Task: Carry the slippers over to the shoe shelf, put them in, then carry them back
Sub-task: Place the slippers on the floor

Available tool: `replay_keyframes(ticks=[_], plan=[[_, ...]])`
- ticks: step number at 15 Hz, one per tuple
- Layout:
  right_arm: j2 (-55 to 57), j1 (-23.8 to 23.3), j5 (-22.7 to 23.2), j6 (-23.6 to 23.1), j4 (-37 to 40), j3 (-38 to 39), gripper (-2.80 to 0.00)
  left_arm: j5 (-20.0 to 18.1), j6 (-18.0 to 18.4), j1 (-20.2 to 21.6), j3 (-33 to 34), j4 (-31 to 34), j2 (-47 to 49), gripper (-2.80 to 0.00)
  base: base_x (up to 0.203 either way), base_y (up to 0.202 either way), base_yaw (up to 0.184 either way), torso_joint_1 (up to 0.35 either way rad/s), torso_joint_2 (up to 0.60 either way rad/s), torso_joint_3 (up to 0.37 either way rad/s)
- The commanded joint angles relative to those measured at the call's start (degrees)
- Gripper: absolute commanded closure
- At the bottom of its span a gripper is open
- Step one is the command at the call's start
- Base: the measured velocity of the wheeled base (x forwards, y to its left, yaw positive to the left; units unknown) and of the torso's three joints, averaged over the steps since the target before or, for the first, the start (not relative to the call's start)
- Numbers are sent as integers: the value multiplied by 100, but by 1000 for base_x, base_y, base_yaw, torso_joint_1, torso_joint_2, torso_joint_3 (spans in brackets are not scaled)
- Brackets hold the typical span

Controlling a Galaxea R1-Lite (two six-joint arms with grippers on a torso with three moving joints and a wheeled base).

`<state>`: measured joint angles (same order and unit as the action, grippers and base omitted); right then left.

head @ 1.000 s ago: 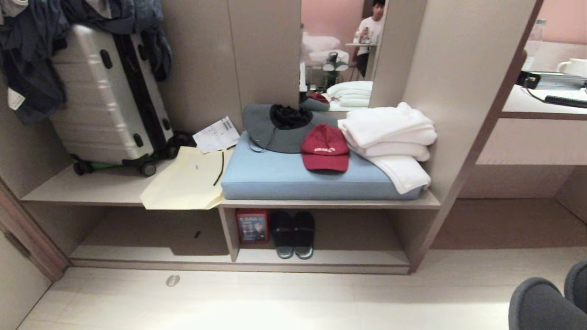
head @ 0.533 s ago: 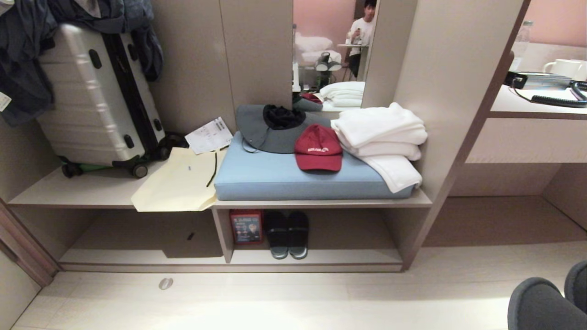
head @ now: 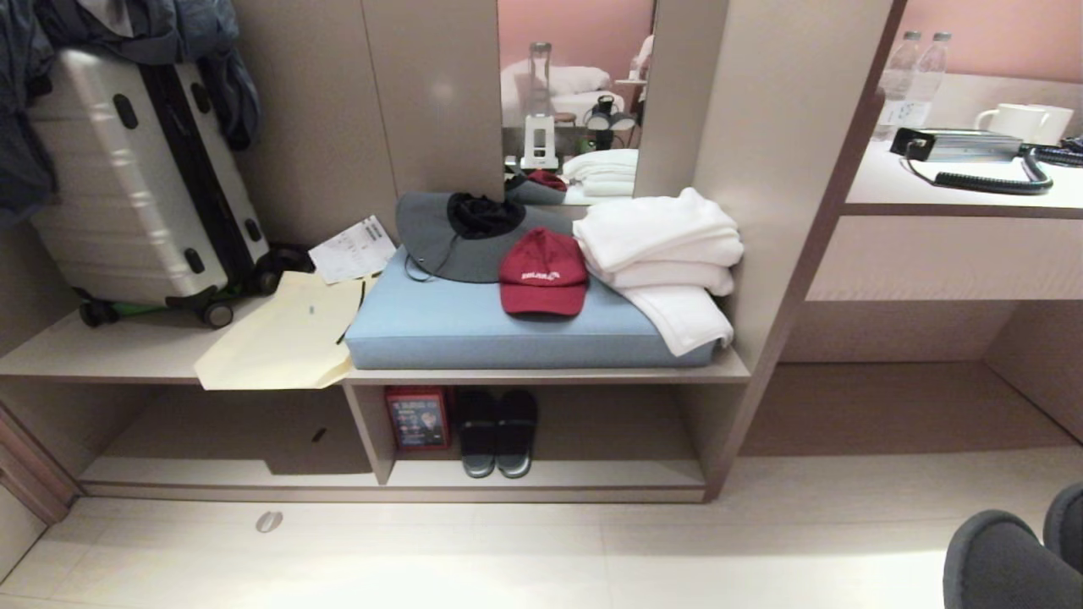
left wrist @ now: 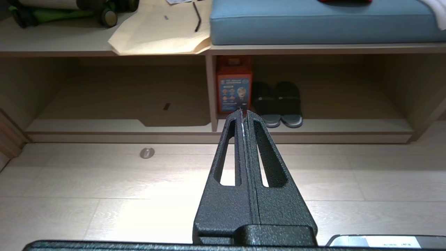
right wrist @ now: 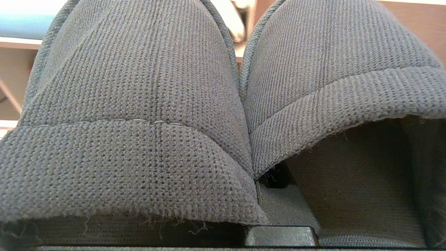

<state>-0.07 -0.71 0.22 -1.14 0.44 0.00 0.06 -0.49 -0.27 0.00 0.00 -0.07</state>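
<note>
The slippers, a grey-blue knitted pair, sit at the lower right edge of the head view, toes forward, above the pale floor and well apart from the shoe shelf. In the right wrist view the pair fills nearly the whole picture, side by side and touching along their inner edges. The right gripper shows only as a dark strip between the two inner walls, its fingers pressed together and pinching those walls, one slipper on either side. The slippers hang clear of the floor in this grip.

The left gripper is low, pointing nearly straight down over the floor in front of the shelf, fingers pressed flat together with nothing between them.

The shoe shelf is a low open cubby of beige board with a vertical divider. The compartment left of the divider is in shadow. In the right compartment a red box stands just beside the divider, and next to it a dark pair of slides with pale sole edges lies toes outward.

On top of the shelf: a blue cushion, a red cap, a grey brimmed hat, folded white towels, a cream paper bag overhanging the edge, and a silver suitcase leaning at the left. The desk counter stands to the right.
</note>
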Motion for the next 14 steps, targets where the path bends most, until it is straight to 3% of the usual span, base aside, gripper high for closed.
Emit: replay_keyframes(ticks=[1, 14], plan=[[-28, 1, 4, 9, -9, 9, 0, 3, -4, 0, 9, 0, 7, 0, 0, -202, 2, 5, 5, 7], [-28, 1, -22, -62, 0, 0, 0, 3, -22, 0, 9, 0, 7, 0, 0, -195, 2, 3, 1, 2]])
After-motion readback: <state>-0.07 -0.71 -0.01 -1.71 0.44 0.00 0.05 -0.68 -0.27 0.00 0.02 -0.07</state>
